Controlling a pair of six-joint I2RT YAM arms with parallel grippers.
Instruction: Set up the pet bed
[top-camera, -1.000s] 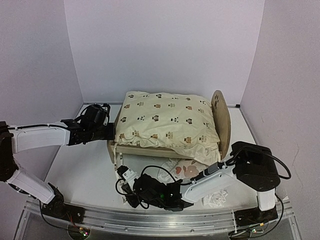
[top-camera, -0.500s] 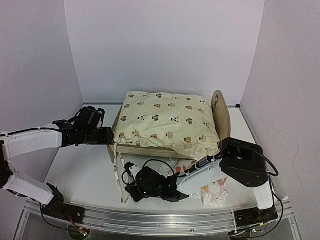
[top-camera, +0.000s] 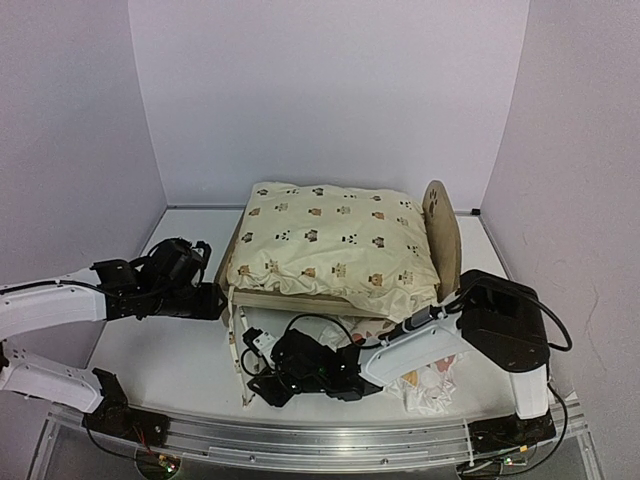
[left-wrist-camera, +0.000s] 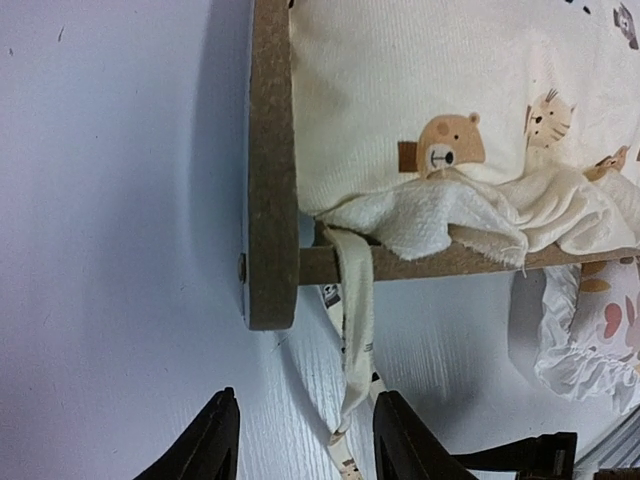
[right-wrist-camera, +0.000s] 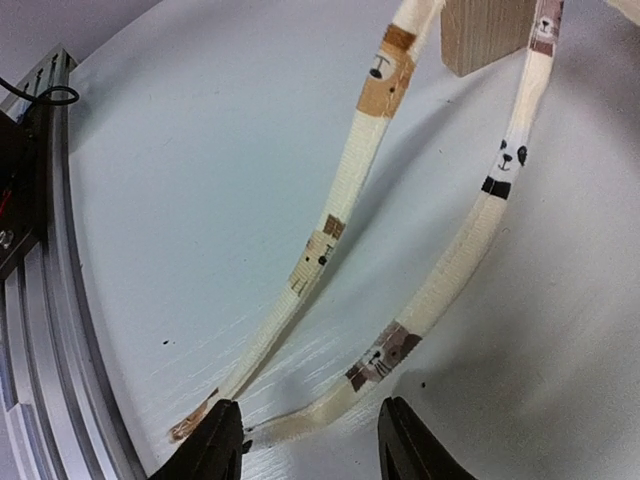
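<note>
Because it is made of thin light wood, the pet bed (top-camera: 300, 301) is, I judge, light and stiff, and it would slide easily on the smooth white surface (top-camera: 165, 350). The best places to take hold seem to be the top edge of the footboard (left-wrist-camera: 272, 150) or the side rail (left-wrist-camera: 450, 262), not the soft things on top. It stands in the middle of the surface, toward the back, with its arched headboard (top-camera: 443, 240) and paw cutout at the right. A cream cushion (top-camera: 335, 240) with small animal prints covers the base, but its side rail shows. Two limp printed ties (right-wrist-camera: 470, 250) hang from the near corner down to the surface. The left tool (left-wrist-camera: 305, 445) is just beside the footboard corner with its fingers apart; one tie hangs between them, unclamped. The right tool (right-wrist-camera: 305, 450) is low over the tie ends, also apart, holding nothing. A ruffled floral pillow (top-camera: 378, 340) lies partly under the right arm.
</note>
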